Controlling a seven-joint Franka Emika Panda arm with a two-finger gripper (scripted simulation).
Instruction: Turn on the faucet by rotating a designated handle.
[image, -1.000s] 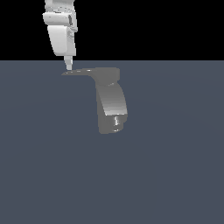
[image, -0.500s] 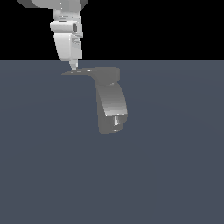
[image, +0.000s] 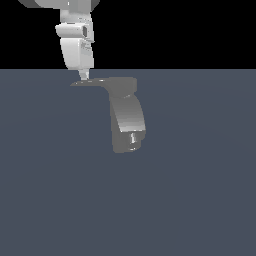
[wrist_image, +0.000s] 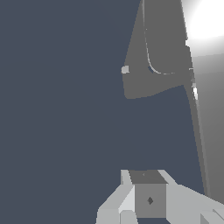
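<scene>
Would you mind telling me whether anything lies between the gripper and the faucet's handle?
Nothing does: in the exterior view the gripper sits directly above the handle near its pointed end, with no object between them.

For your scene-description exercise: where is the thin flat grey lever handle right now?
In the exterior view, the thin flat grey lever handle projects toward that view's left from the top of the glossy grey curved faucet, directly beneath the white claw.

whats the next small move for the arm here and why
Probably a short sideways push on the handle. The hand sits right at the thin lever near its pointed end, far from the faucet body, so pushing there should rotate it.
</scene>
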